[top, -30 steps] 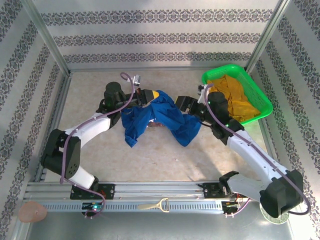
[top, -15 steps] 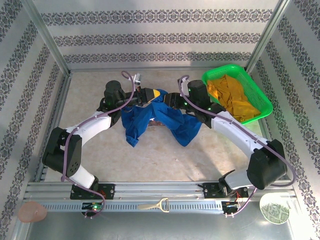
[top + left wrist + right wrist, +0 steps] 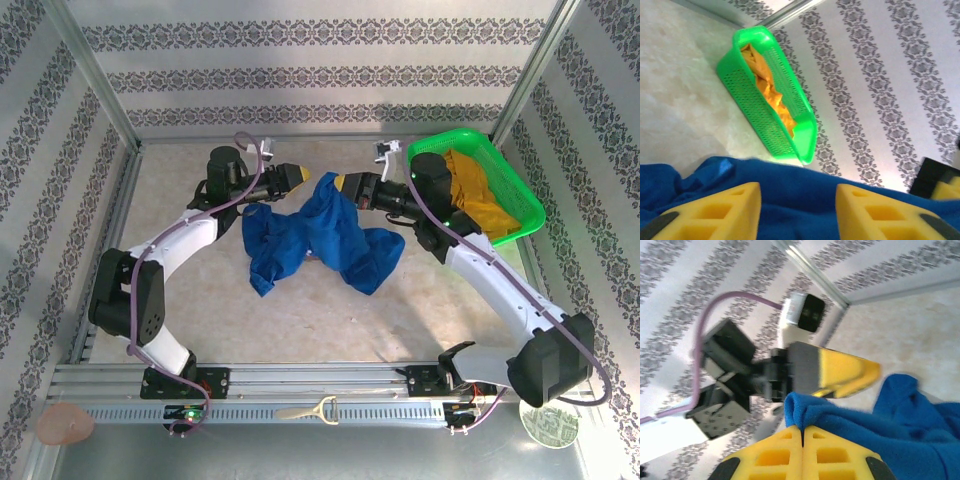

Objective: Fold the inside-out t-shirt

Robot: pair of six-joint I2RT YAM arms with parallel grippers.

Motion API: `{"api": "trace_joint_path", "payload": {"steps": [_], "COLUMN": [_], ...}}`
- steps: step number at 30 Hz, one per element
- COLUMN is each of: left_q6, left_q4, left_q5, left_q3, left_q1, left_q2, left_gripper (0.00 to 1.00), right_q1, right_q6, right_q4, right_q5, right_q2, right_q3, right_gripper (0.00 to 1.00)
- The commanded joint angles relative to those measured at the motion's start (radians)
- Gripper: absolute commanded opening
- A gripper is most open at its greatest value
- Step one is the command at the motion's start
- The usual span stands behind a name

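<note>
Pinching the inside-out t-shirt (image 3: 335, 235), right gripper (image 3: 345, 183)

Robot lab test cell, aluminium frame rails (image 3: 300, 385), damask-papered wall panels (image 3: 320, 70), beige stone-look tabletop (image 3: 300, 310)

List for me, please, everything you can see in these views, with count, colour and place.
t-shirt: one, royal blue, crumpled mid-table between the arms.
basket: one, green, far right corner of the table.
garment: one, mustard yellow, inside the basket.
table: one, beige, under the t-shirt and basket.
handled tool: one, cream, on the metal ledge at the near edge.
rounded object: one, pink, near left end of the ledge.
round disc: one, pale, near right end.
left gripper: one, yellow fingers, open, by the t-shirt's far edge.
right gripper: one, yellow fingers, shut on the t-shirt's edge.
</note>
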Motion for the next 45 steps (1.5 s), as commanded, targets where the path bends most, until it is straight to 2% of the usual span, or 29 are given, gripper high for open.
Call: {"api": "trace_joint_path", "payload": {"steps": [1, 6, 10, 13, 25, 33, 35, 37, 39, 40, 45], "left_q6": [0.148, 0.262, 0.382, 0.441, 0.567, 0.540, 0.521, 0.505, 0.466, 0.435, 0.167], "left_q4": [-0.163, -0.309, -0.403, -0.468, -0.493, -0.421, -0.392, -0.388, -0.348, -0.321, -0.013], "left_q5": [-0.056, -0.159, -0.322, -0.399, -0.401, -0.309, -0.271, -0.226, -0.171, -0.138, 0.054], "left_q3": [0.023, -0.035, -0.070, -0.058, 0.074, 0.072, 0.082, 0.102, 0.099, 0.091, 0.002], "left_q1": [0.012, -0.022, -0.140, -0.210, -0.238, -0.240, -0.237, -0.227, -0.206, -0.191, -0.126], "left_q2": [-0.045, -0.220, -0.344, -0.350, -0.148, -0.076, -0.049, -0.028, -0.038, -0.052, -0.126], "left_gripper": [0.48, 0.50, 0.52, 0.53, 0.59, 0.64, 0.54, 0.26, 0.05, 0.00, 0.00], "right_q1": [-0.008, -0.031, -0.037, -0.037, -0.028, -0.021, -0.029, -0.048, -0.070, -0.084, -0.125], "right_q6": [0.105, 0.176, 0.188, 0.190, 0.196, 0.198, 0.195, 0.199, 0.192, 0.189, 0.175], "right_q4": [0.169, 0.263, 0.256, 0.253, 0.247, 0.247, 0.247, 0.248, 0.244, 0.242, 0.241], "right_q5": [-0.068, -0.055, -0.042, -0.038, -0.030, -0.029, -0.030, -0.033, -0.032, -0.029, 0.073], "right_q2": [0.011, 0.033, 0.044, 0.044, 0.024, 0.026, 0.022, 0.021, 0.027, 0.035, 0.137], "right_q3": [-0.041, -0.098, -0.113, -0.122, -0.145, -0.136, -0.140, -0.152, -0.166, -0.176, -0.202], "right_gripper": [0.00, 0.00, 0.00, 0.00, 0.00, 0.00, 0.00, 0.00, 0.00, 0.00, 0.00]}}
